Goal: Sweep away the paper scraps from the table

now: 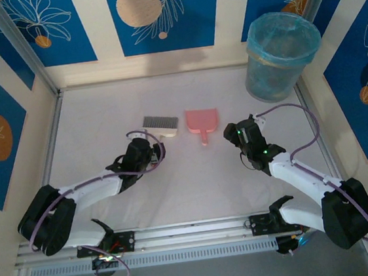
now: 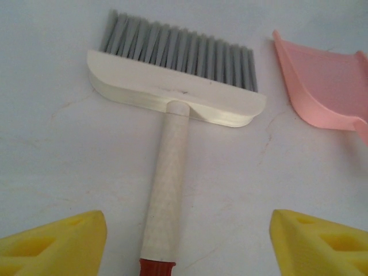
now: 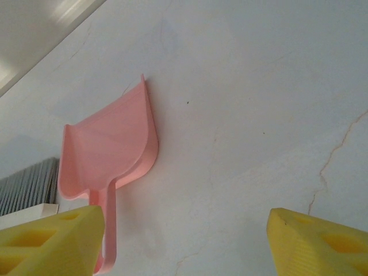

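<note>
The paper scraps are out of view. On the white table [image 1: 96, 121] lie a cream hand brush [image 1: 160, 124] with grey bristles and a flat pink dustpan [image 1: 202, 122], side by side. My left gripper [image 1: 148, 148] hovers open over the brush's handle [image 2: 168, 190], which runs between the yellow fingers [image 2: 69, 241] without touching them; the brush head [image 2: 172, 95] is ahead. To the right of the dustpan, my right gripper [image 1: 238, 136] is open. The dustpan [image 3: 109, 146] has its handle close by the left finger [image 3: 52, 241]. Bare table lies between the fingers.
A light blue bin [image 1: 280, 54] with a clear liner stands at the back right corner of the table. Aluminium rails edge the table, and patterned blue-and-cream panels wall it in. The dustpan's edge [image 2: 325, 86] lies right of the brush head.
</note>
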